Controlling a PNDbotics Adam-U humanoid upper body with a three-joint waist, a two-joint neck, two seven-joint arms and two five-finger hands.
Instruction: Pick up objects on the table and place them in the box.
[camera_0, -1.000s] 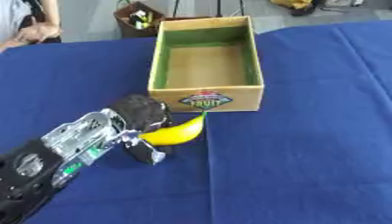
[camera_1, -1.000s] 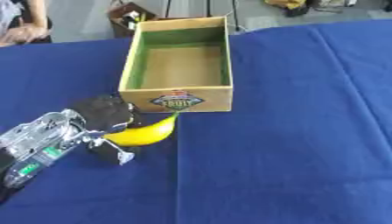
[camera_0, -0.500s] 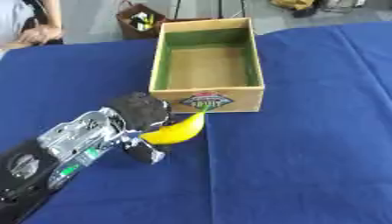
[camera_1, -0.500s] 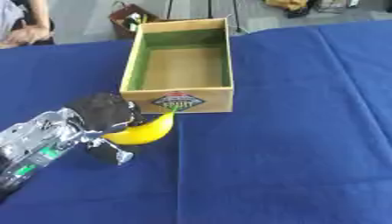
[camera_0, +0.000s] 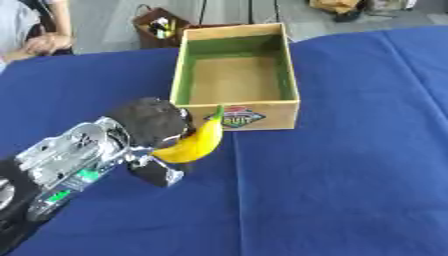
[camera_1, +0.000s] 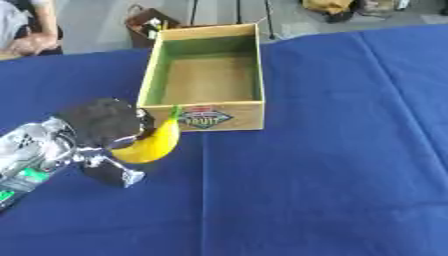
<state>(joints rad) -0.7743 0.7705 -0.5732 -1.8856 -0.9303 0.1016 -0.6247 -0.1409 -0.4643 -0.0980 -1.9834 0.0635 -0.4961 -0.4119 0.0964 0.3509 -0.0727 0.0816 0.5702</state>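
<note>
So the left hand (camera_0: 150, 131) has its dark fingers curled over the top of a banana (camera_0: 194, 143) with the thumb tucked underneath, and the fruit looks pinched between them, lifted a bit off the blue tablecloth (camera_0: 332, 180), though I can't say for sure it's clear of the cloth. The banana sticks out toward the right of the hand, its greenish stem tip pointing up and sitting right in front of the near wall of the wooden fruit box (camera_0: 234, 116), pretty much over the printed label. The box itself is open on top with green inner walls, and nothing is in it yet as far as I can tell. No right hand anywhere in sight. What worries me: the banana is low and close to that front wall, so if the hand just pushes forward without rising first, the stem could catch the rim and shove the box back or twist the fruit out of the fingers. It's also held near one end, so it might swing and slip.
</note>
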